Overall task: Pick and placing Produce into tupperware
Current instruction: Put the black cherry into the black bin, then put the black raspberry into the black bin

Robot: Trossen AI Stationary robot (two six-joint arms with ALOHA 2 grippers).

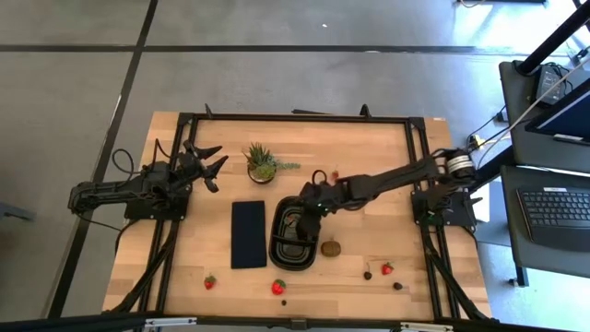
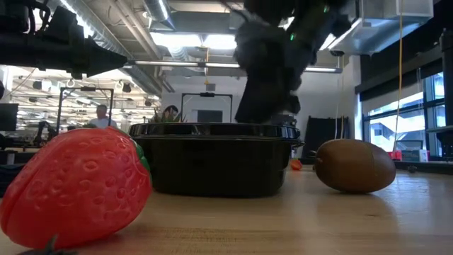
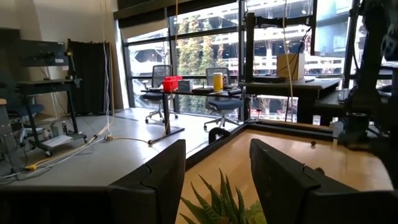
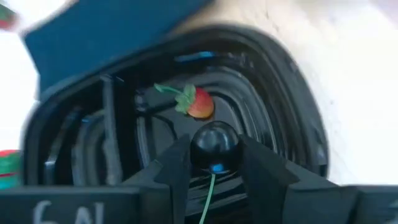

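Holding my right pincer [image 4: 213, 163], clamped on a dark round berry [image 4: 214, 147], over the black ridged plastic tupperware [image 4: 273, 112], I risk it bouncing out if released high.

Open tabletop [image 1: 369, 157] behind the potted plant [image 1: 262, 163]; tupperware [image 1: 293, 235] mid-table.

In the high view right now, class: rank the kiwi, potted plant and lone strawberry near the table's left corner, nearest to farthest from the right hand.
1. Kiwi, just beside the black container the right hand hangs over.
2. Potted plant, toward the left arm.
3. Strawberry, front-left edge.
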